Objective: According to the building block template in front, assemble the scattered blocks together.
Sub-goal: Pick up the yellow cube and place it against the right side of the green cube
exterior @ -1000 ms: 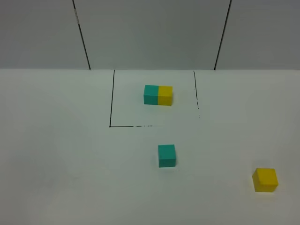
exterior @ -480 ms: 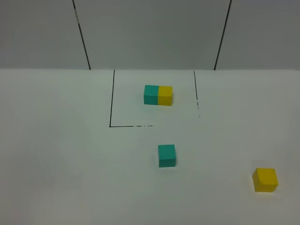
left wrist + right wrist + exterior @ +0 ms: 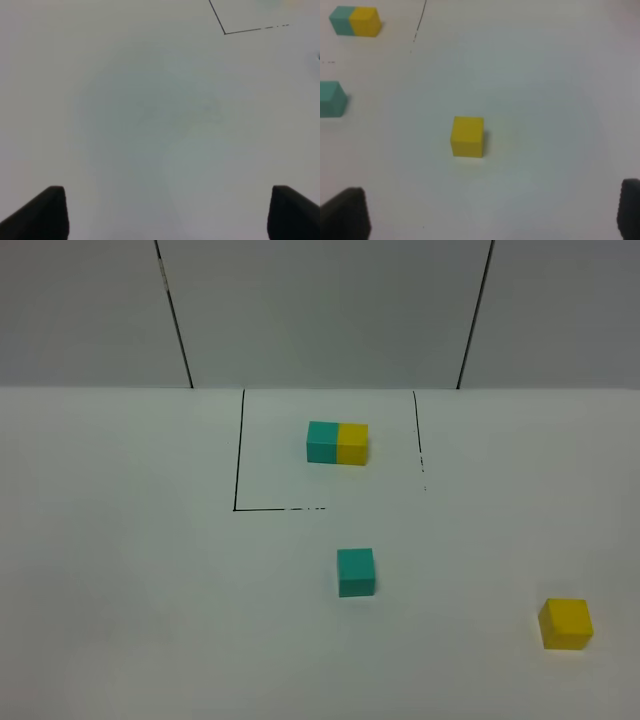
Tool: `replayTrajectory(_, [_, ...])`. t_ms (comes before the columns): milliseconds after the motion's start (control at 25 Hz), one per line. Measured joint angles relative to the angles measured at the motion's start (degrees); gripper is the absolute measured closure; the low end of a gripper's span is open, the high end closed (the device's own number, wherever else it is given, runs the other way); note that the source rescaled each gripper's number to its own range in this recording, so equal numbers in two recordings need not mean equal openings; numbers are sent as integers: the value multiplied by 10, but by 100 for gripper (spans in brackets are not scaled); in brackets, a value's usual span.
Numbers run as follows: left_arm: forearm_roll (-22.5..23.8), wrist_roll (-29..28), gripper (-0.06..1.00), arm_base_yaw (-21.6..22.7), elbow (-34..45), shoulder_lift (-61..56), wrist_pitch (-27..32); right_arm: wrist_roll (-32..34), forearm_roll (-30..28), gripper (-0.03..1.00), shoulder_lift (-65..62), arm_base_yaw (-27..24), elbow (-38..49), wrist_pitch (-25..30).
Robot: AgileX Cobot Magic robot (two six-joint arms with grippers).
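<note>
The template bar (image 3: 337,443), teal on the left and yellow on the right, lies inside the black-lined rectangle at the back; it also shows in the right wrist view (image 3: 355,21). The loose teal cube (image 3: 355,572) sits in front of the rectangle, also in the right wrist view (image 3: 331,99). The loose yellow cube (image 3: 566,624) sits at the front right, ahead of my right gripper (image 3: 487,215), which is open and empty. My left gripper (image 3: 167,215) is open and empty over bare table. Neither gripper shows in the high view.
Black lines (image 3: 238,455) mark a rectangle on the white table (image 3: 130,570); its corner shows in the left wrist view (image 3: 225,33). A grey panelled wall (image 3: 320,310) stands behind the table.
</note>
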Motion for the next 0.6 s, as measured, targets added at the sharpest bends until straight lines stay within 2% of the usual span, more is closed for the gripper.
replayTrajectory(160, [2,-5,6,0,0,0,0,0,0,-3,0,0,0,0])
replayTrajectory(360, [27,-39,6,0,0,0,-2,0,0,-3,0,0,0,0])
replayTrajectory(600, [31,-45,6,0,0,0,-2,0,0,-3,0,0,0,0])
